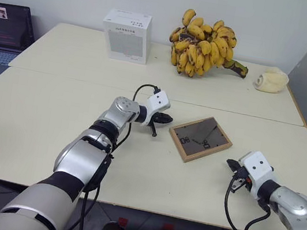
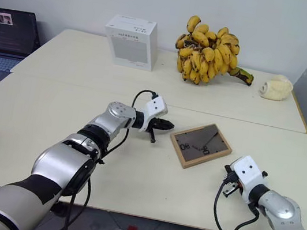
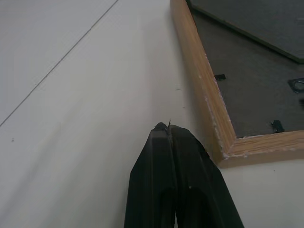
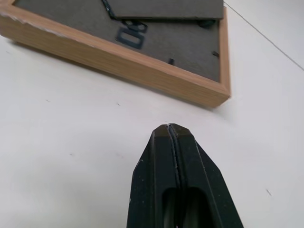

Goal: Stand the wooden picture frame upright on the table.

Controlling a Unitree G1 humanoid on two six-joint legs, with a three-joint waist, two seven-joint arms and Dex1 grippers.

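The wooden picture frame (image 1: 200,139) lies flat and face down on the table (image 1: 47,121), its dark grey back panel and stand flap turned up. My left gripper (image 1: 167,119) is shut and empty, its tip just left of the frame's left corner (image 3: 228,152) and apart from it. To the frame's right, near the table's front edge, my right gripper (image 1: 231,164) is also shut and empty, pointing toward the frame's near edge (image 4: 118,61) with a gap of bare tabletop between.
A white cardboard box (image 1: 126,35) stands at the back of the table. A large bunch of bananas (image 1: 204,47) and a pale lumpy object (image 1: 271,80) lie at the back right. An open laptop (image 1: 2,32) sits off the table's left side.
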